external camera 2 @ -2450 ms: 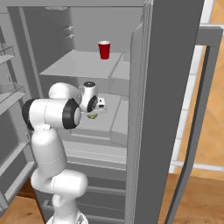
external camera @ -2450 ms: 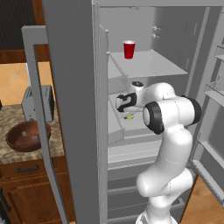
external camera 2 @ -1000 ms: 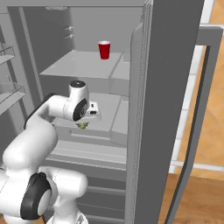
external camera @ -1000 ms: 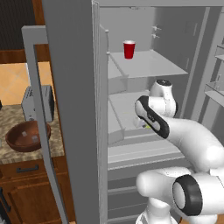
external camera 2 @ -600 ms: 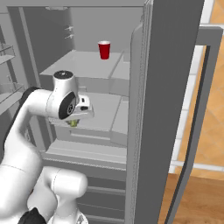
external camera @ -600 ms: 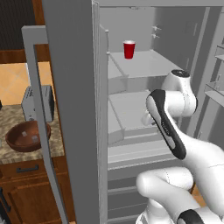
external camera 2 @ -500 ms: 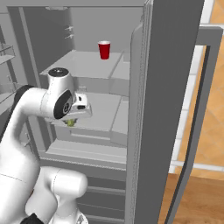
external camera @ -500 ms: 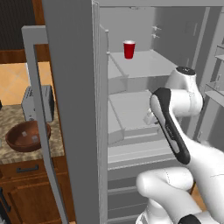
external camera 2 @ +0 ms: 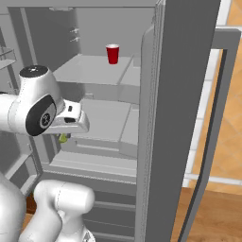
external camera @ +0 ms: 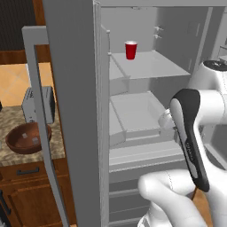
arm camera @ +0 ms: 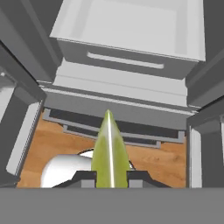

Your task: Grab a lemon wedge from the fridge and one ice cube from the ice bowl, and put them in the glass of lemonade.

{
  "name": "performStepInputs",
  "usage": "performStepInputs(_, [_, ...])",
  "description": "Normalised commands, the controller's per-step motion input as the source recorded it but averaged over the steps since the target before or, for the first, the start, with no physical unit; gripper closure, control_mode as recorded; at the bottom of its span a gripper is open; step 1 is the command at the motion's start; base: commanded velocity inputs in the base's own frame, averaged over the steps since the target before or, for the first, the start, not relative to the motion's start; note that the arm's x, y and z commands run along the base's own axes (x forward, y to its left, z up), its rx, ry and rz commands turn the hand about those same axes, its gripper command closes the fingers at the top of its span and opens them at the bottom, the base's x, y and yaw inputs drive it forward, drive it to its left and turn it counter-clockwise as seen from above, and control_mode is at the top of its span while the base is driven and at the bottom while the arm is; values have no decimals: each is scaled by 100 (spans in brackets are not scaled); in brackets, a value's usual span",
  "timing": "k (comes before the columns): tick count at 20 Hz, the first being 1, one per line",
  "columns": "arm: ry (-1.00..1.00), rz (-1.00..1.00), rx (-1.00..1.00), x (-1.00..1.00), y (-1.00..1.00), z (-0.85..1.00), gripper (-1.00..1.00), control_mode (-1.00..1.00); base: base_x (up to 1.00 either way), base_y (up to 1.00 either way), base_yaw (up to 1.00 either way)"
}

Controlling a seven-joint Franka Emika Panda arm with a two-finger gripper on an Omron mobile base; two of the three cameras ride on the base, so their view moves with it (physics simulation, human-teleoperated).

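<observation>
My gripper [arm camera: 109,175] is shut on the lemon wedge [arm camera: 109,153], a thin yellow-green slice that stands up between the two dark fingertips [arm camera: 85,176]. In the right base view the lemon wedge [external camera 2: 63,138] hangs under my hand at the gripper [external camera 2: 63,136], in front of the open fridge [external camera 2: 184,94], level with its middle shelf. Left of the fridge [external camera: 71,88], the ice bowl [external camera: 27,138] sits on the counter; pale specks in it are too small to make out. The glass of lemonade is out of view.
A red plastic cup [external camera: 130,49] stands on the upper fridge shelf [external camera 2: 94,71]. A toaster [external camera: 37,104] stands behind the bowl. The open fridge doors flank the arm. Below the hand are the lower drawers [arm camera: 131,61] and wooden floor [arm camera: 57,140].
The hand has drawn back from the middle shelf and out of the fridge toward the right-hand door, carrying the lemon wedge. The elbow has swung down and out of the left base view.
</observation>
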Motion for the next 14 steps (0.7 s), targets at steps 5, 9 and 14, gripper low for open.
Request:
performStepInputs(5, [0,-1,0,-2,-3,0,100,-100,0,0,0])
performStepInputs(9, [-1,0,0,-40,0,0,100,-100,0,0,0])
performStepInputs(14, [-3,0,0,-59,0,0,100,100,-39,0,0])
